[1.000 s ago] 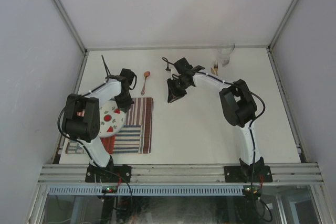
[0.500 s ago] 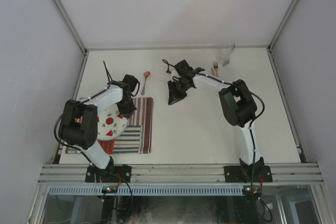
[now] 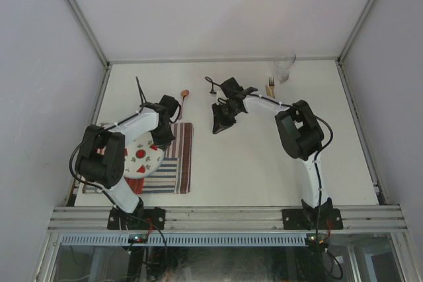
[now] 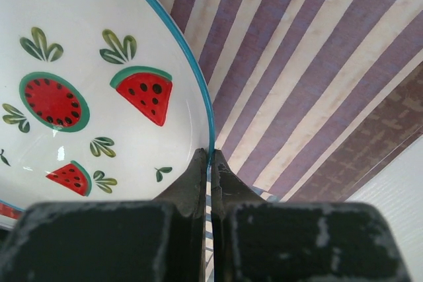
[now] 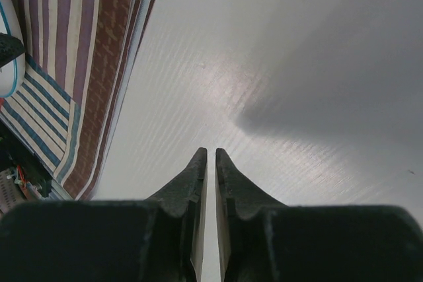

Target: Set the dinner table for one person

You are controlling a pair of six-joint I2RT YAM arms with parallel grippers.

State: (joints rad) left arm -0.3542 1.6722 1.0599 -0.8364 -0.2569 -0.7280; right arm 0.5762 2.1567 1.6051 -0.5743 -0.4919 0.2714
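A white plate (image 3: pixel 141 157) with watermelon prints and a blue rim lies on the striped placemat (image 3: pixel 178 158) at the left of the dinner table (image 3: pixel 264 163). My left gripper (image 3: pixel 161 138) is shut on the plate's right rim; in the left wrist view the fingertips (image 4: pixel 198 166) pinch the blue edge of the plate (image 4: pixel 79 64) over the placemat (image 4: pixel 317 64). My right gripper (image 3: pixel 219 125) hovers over the bare dinner table (image 5: pixel 297 64) mid-table. Its jaws (image 5: pixel 211 152) stand all but together, a thin slit between them and nothing in it.
A wooden spoon (image 3: pixel 182 102) lies just behind the placemat. A fork (image 3: pixel 270 86) and a clear glass (image 3: pixel 285 69) stand at the back right. The placemat's edge (image 5: pixel 79 64) shows at the left of the right wrist view.
My left gripper has shifted a little toward the near side and right with the plate's rim in it. The right gripper's jaws have narrowed.
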